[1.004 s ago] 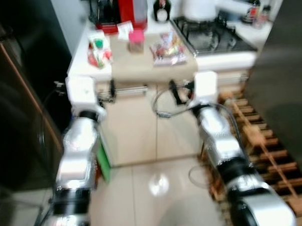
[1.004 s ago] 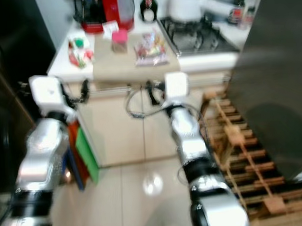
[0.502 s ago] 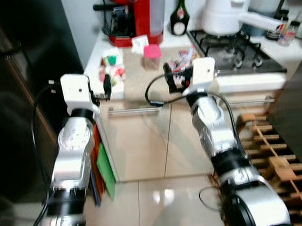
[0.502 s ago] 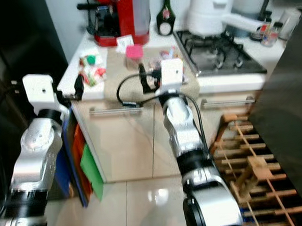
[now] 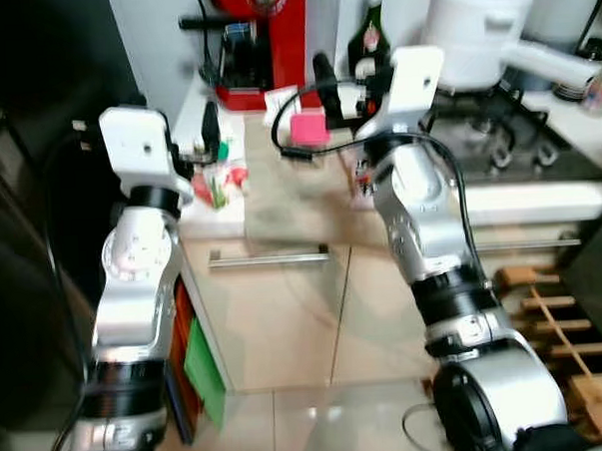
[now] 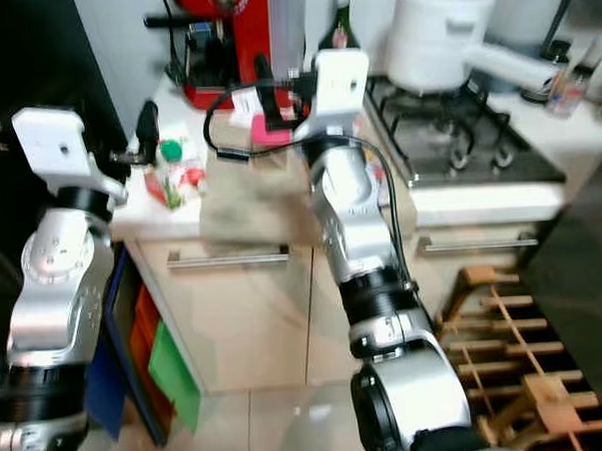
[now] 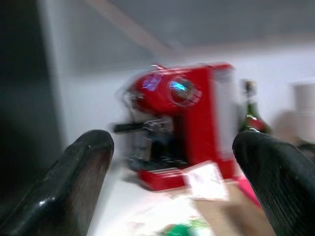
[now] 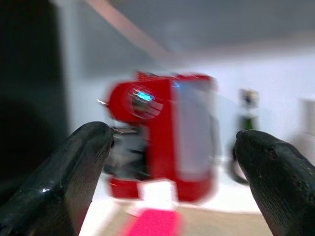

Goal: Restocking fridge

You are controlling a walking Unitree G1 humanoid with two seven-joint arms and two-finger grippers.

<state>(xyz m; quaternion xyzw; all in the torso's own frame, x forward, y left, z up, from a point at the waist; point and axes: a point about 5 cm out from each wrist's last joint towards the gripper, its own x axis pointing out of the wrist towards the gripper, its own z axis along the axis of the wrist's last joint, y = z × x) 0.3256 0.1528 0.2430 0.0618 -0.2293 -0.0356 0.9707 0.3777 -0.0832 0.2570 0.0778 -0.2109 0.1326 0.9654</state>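
On the beige counter (image 5: 300, 206) lie a pink box (image 5: 309, 127) and a clear packet of red and green food (image 5: 219, 181). My left gripper (image 5: 207, 135) is held well above the counter, short of the packet, open and holding nothing. My right gripper (image 5: 340, 82) is raised over the counter beside the pink box, also open and empty. Both wrist views are blurred and look between spread black fingers (image 7: 74, 187) (image 8: 69, 182) toward a red coffee machine (image 7: 192, 123). The pink box (image 8: 152, 223) lies low between the right fingers.
The red coffee machine (image 5: 263, 32), a dark bottle (image 5: 373, 38) and a white pot (image 5: 482, 28) stand at the back, beside a gas hob (image 5: 517, 141). A dark fridge (image 5: 32, 247) is at left, a wooden rack (image 5: 559, 304) at lower right, and drawers (image 5: 275, 307) sit under the counter.
Both arms have risen from in front of the drawers to above the counter top. The view has come closer to the counter and shifted.
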